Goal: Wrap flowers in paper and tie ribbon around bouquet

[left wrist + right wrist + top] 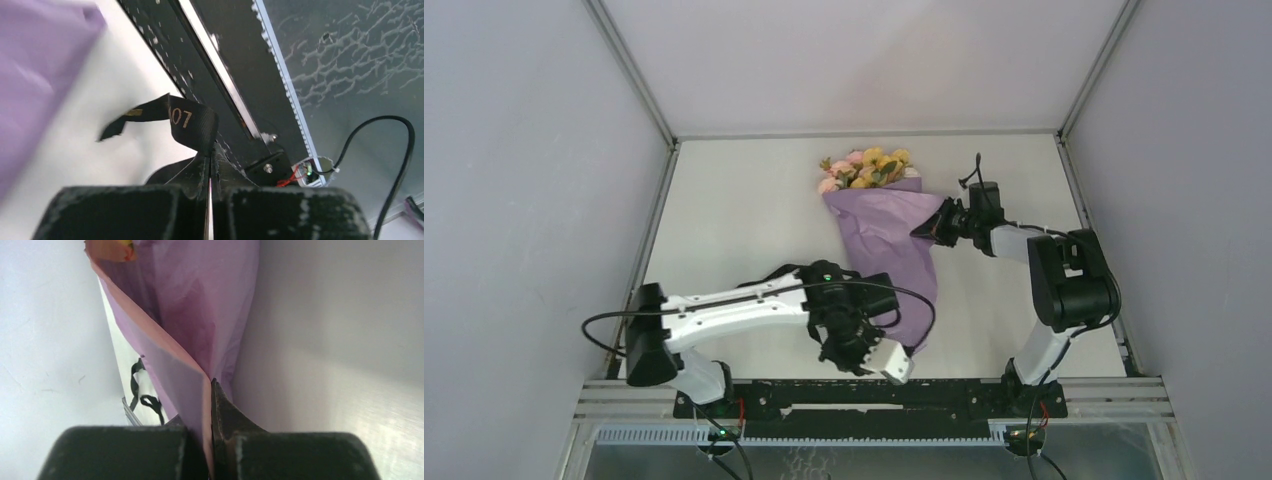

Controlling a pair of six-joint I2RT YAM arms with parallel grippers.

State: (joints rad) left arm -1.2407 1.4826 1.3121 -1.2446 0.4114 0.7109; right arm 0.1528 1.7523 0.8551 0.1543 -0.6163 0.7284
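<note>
Top external view: the white table point(744, 210) carries the bouquet point(879, 225), which lies at an angle near the middle-right, its head toward the far wall and its narrow end toward the arm bases. The lilac paper point(894, 260) forms a loose tapered cone, broad at the far end and narrowing to a tip near the black mounting rail point(944, 392) at the table's near edge. The flowers point(864, 168), pink and yellow-orange with some green leaves, bunch out of the wide mouth of the cone.

The right gripper point(927, 228) reaches in from the right and meets the cone's right edge just below the blooms. In the right wrist view its jaws are pressed together on a fold of the paper, the sheet running up from between the fingertips. A thin black looped strand shows past the paper's far side there; whether it is ribbon or cable cannot be told.

The left arm stretches across the near part of the table, its wrist beside the cone's narrow end. In the left wrist view the left gripper point(210, 162) pinches the black ribbon point(192, 120) between closed jaws; a short length with pale lettering arches up and left above the table, with the paper blurred at the far left.
</note>
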